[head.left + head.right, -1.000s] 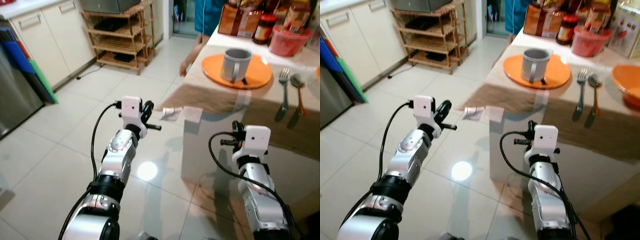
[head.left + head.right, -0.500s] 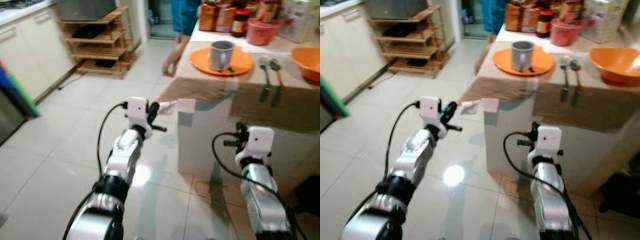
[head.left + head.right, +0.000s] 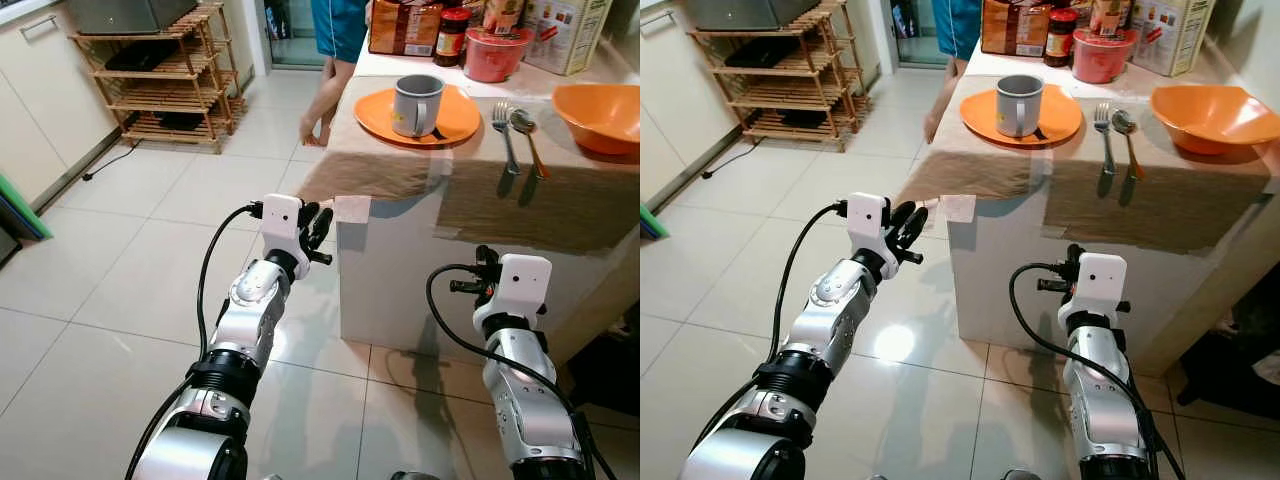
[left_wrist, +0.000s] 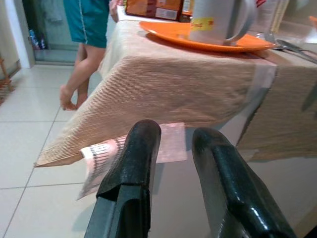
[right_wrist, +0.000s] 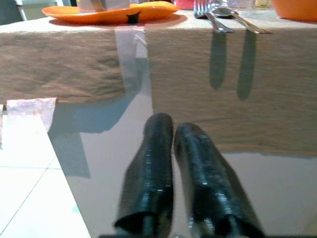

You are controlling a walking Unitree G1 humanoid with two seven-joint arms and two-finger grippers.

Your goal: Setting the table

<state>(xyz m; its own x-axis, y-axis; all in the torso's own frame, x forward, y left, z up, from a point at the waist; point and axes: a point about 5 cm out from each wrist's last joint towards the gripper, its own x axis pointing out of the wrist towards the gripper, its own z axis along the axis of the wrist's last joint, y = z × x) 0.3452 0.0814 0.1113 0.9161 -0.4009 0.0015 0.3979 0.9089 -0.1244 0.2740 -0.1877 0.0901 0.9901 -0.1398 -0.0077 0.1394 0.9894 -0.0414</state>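
Since the earlier frame the table (image 3: 400, 230) has got slightly farther away, mug (image 3: 416, 104) on plate (image 3: 372, 107), left gripper (image 4: 171, 163) narrowly parted, right gripper (image 5: 171, 144) closed, both empty; tablecloth (image 3: 390, 170) risks being snagged.

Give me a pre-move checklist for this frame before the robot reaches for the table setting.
1. Left end effector open and empty: ok.
2. Right end effector open: not ok, fingers shut, nothing held.
3. Mug upright on the plate: ok.
4. Fork and spoon side by side on the cloth: ok.
5. Both end effectors above table height: not ok, both below the edge.
6. Path free of people: not ok, a person stands at the far corner.
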